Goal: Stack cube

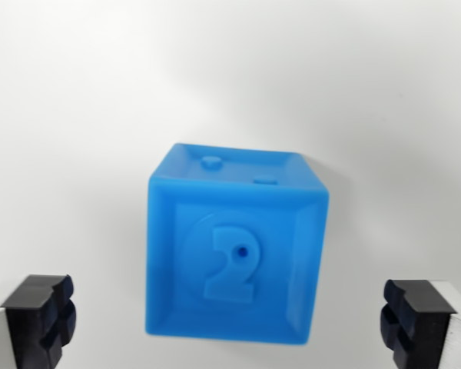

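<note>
A blue cube [234,246] with a raised numeral 2 on its facing side sits on the white surface, in the middle of the wrist view. My gripper [229,323] is open, its black fingertips [38,319] showing at the lower left and lower right corners. The cube lies between the two fingers with a wide gap on each side, touching neither. Only one cube is in view.
A plain white surface [230,69] fills the rest of the picture on all sides of the cube.
</note>
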`<action>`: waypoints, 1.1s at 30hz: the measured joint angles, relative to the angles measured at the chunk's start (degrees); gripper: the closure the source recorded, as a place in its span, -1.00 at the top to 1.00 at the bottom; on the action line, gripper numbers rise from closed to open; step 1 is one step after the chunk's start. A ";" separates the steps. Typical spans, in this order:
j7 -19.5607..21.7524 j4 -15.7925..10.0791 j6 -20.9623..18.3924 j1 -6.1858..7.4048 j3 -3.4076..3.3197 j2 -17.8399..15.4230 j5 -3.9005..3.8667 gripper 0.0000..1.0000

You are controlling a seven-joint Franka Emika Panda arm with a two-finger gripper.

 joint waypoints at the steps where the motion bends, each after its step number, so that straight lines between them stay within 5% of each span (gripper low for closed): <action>1: 0.00 0.11 0.45 0.03 -0.03 0.54 0.00 1.00; 22: 0.00 1.86 5.48 0.34 -0.39 7.27 -0.01 1.00; 23: 0.00 1.89 5.51 0.35 -0.39 7.32 -0.01 -1.00; 33: 0.00 1.94 5.53 0.37 -0.41 7.35 -0.01 -1.00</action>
